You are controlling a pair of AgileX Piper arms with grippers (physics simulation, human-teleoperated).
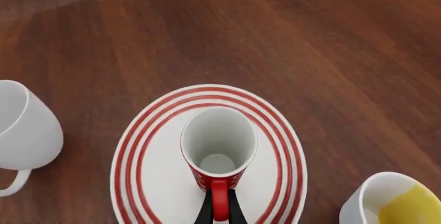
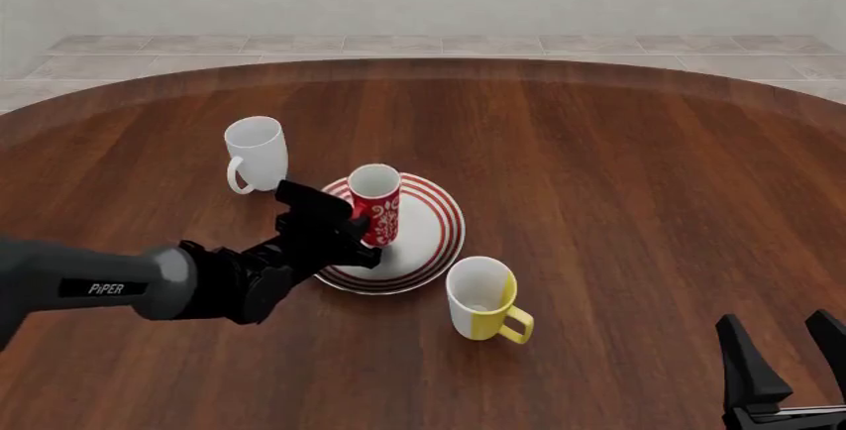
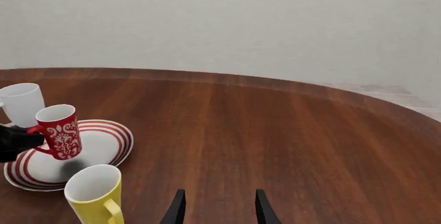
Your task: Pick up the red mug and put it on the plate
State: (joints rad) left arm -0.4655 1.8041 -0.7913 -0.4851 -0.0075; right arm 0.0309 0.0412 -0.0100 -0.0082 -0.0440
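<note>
The red mug (image 2: 375, 202) with its white floral pattern hangs slightly tilted just over the plate (image 2: 430, 242), the white one with red rings. My left gripper (image 2: 355, 237) is shut on the mug's red handle. In the left wrist view the two black fingers clamp the handle (image 1: 219, 206), and the mug's white inside (image 1: 219, 146) shows over the plate (image 1: 158, 182). In the right wrist view the mug (image 3: 61, 131) casts a shadow on the plate (image 3: 103, 146). My right gripper (image 2: 778, 323) is open and empty at the near right, far from both; it also shows in the right wrist view (image 3: 220, 193).
A plain white mug (image 2: 256, 151) stands just left of and behind the plate. A yellow-and-white mug (image 2: 480, 298) stands close to the plate's near right rim. Dark wooden table (image 2: 635, 172); its curved far edge runs along the back.
</note>
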